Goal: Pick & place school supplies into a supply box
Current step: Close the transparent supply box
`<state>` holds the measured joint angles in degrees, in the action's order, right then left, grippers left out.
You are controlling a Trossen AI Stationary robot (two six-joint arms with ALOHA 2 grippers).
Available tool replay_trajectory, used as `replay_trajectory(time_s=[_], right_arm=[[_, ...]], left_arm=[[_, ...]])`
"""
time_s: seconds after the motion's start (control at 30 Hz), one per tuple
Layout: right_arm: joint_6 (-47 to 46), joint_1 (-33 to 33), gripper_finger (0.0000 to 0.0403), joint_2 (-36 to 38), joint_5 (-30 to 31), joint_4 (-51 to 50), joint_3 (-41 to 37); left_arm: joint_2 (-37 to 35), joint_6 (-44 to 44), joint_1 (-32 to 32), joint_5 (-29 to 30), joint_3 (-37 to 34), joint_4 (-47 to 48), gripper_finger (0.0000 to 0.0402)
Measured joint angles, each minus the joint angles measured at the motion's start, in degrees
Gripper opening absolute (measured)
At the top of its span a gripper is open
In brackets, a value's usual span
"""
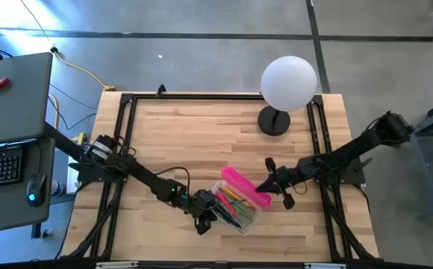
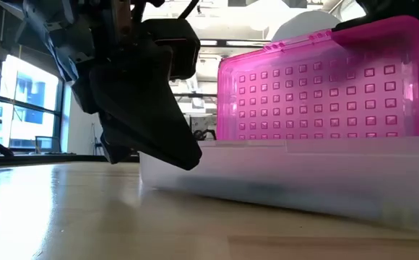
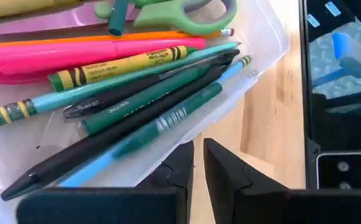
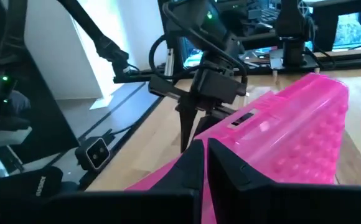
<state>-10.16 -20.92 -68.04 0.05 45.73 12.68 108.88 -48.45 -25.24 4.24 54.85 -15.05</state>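
Observation:
The supply box (image 1: 239,213) is clear plastic and sits near the table's near edge. Its pink lid (image 1: 243,185) stands raised along the far side (image 2: 318,87). Inside lie the school supplies (image 3: 137,93): pens, pencils, a yellow crayon and green-handled scissors (image 3: 180,12). My left gripper (image 3: 198,162) points down at the box's near-left wall (image 3: 255,68), its fingers a narrow gap apart with only wood showing between them. I cannot tell whether it touches the wall. My right gripper (image 4: 204,155) is shut at the lid, coming from the table's right (image 1: 270,187). My right gripper has its shut fingertips against the pink lid's free long edge (image 4: 187,177). It comes nearly level from the table's right side. The fingers themselves hide the exact spot. The lid stands tilted up on its hinge side, bumpy outer face (image 4: 292,137) toward this gripper.
A white globe lamp (image 1: 287,82) on a black base (image 1: 274,121) stands at the far right. Black frame rails (image 1: 127,134) run along the table's edges. Bare wood (image 1: 187,134) lies at the far left and middle. A desk with a keyboard (image 1: 0,164) stands beyond the left edge.

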Motion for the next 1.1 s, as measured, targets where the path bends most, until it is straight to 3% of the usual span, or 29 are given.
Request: replay_trajectory(time_s=[0.17, 0.5, 1.1], right_arm=[[-0.12, -1.87, 0.0000, -0.02, 0.57, -0.05, -0.06], [-0.34, -3.99, 0.0000, -0.34, 5.04, -6.20, -0.60], [-0.93, -6.21, 0.0000, 0.17, 11.59, -7.64, -0.36]], left_arm=[[0.00, 0.18, 2.77, 1.56, 0.00, 0.23, 0.0074], [0.11, 1.00, 7.65, 13.29, 1.01, -1.73, 0.0074], [0.11, 11.19, 9.24, 14.60, 9.48, -1.38, 0.0074]])
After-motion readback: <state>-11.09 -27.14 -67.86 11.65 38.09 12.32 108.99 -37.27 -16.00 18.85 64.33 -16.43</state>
